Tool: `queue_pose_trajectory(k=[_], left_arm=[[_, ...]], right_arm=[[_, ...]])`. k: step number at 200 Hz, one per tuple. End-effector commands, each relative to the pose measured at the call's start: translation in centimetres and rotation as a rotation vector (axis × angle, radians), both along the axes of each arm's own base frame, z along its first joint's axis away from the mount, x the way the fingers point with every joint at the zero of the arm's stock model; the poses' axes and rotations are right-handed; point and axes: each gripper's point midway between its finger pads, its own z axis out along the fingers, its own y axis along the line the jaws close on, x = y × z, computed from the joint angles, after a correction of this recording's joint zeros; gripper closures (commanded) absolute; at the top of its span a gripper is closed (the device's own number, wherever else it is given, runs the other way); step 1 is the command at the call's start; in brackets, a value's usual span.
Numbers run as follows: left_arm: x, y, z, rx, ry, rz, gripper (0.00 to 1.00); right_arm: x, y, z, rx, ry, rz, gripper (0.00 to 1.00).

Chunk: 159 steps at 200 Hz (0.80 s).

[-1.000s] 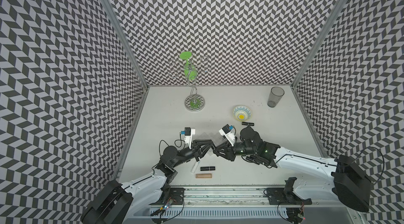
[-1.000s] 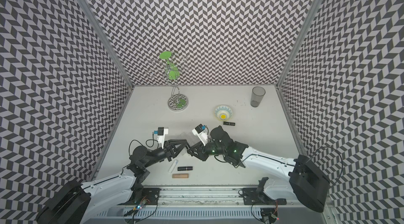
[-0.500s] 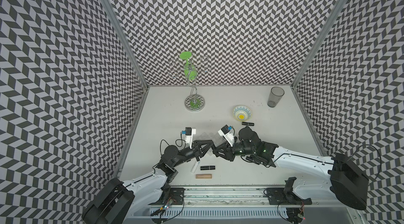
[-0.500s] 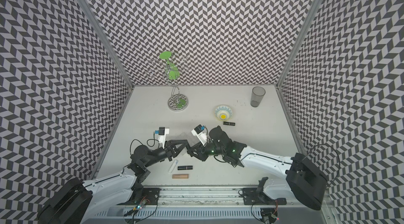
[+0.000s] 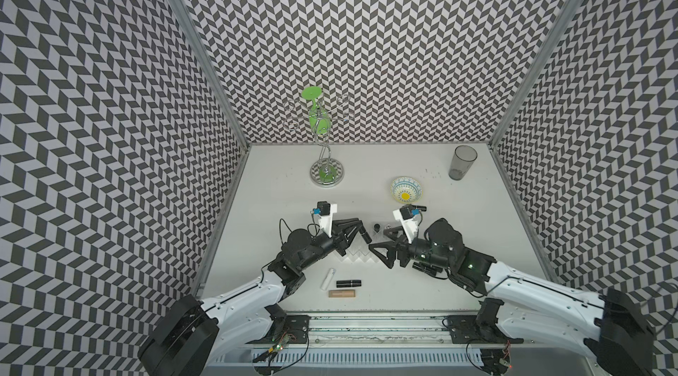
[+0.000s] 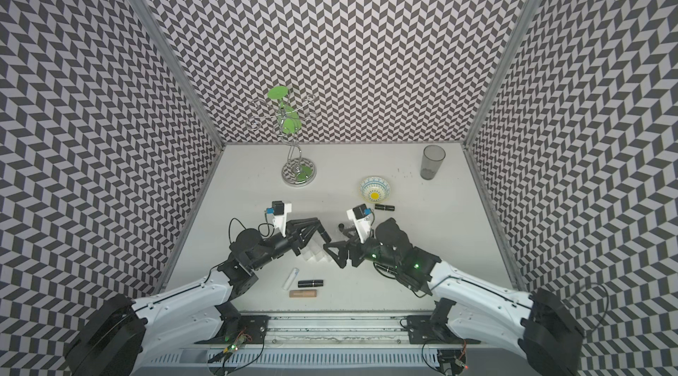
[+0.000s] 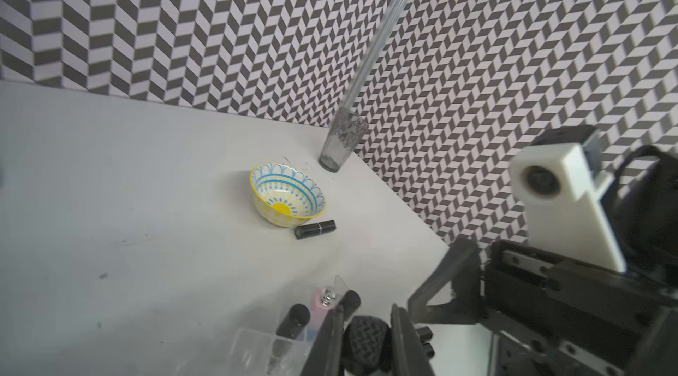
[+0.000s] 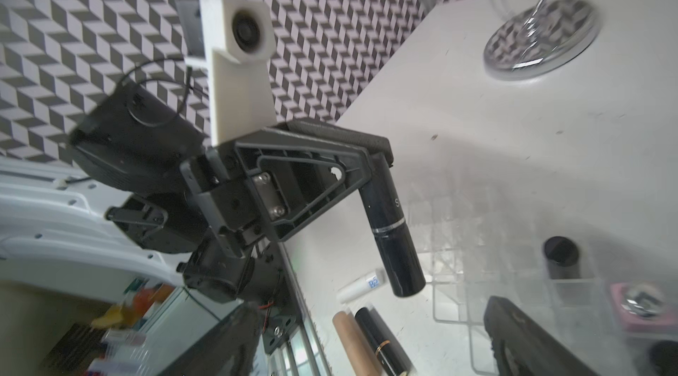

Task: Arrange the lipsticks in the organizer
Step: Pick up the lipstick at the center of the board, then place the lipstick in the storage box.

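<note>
Robot arms, white with black wrists, reach from the near edge across a white table [image 5: 275, 190] walled in black-and-white chevron panels.

The left arm lies low, elbow bent, forearm angled inward. The left gripper [image 8: 378, 157] sits over the left side of a clear acrylic stepped organizer [image 5: 357, 255] with a grid of small square cells. Its jaws are clenched on the top end of a glossy black silver-banded lipstick [image 8: 392, 231]. This tube hangs tilted, its lower end in the air well above the organizer, not touching it.

Behind the organizer and a little left stands a chrome wire stand [image 5: 326, 172] carrying green pieces.

In front of the organizer, toward the robot's base, three tubes lie flat close together: a white cylindrical lipstick [image 5: 327, 278], a black gold-banded lipstick [image 5: 348, 283] and a beige lipstick [image 5: 343, 294].

In the organizer's far cells stand a black round-topped lipstick [image 8: 561, 256] and a pink silver-topped lipstick [image 8: 638, 300].

The right arm mirrors the left, low, with its wrist turned toward the organizer's right side. The right gripper [image 5: 378, 241] has its jaws spread wide and holds nothing.

Behind the organizer to the right, a short black lipstick [image 5: 416, 206] lies beside a patterned yellow-centred bowl [image 5: 406, 190]. Farther right still stands a tall grey tumbler [image 5: 462, 163].
</note>
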Motion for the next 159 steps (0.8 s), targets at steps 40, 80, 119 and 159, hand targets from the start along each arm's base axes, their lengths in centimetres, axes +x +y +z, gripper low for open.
queue_pose_trajectory(k=[40,80,119,159], left_arm=[[4.2,-0.2,-2.9,0.241,-0.126,0.223,1.0],[5.8,0.2,-2.7,0.33,-0.152,0.311,1.0],[6.2,0.0,-4.1,0.362,-0.157,0.311,1.0],[5.8,-0.9,-4.0,0.344,-0.179,0.277,1.0]], right_arm=[[1.4,-5.9,0.6,0.077,-0.095,-0.266,0.0],[1.5,-5.8,-0.8,0.045,-0.085,-0.263,0.0],[1.6,-6.1,-1.4,0.029,-0.092,-0.276,0.0],[1.8,-6.6,-1.1,0.029,-0.11,-0.297,0.0]])
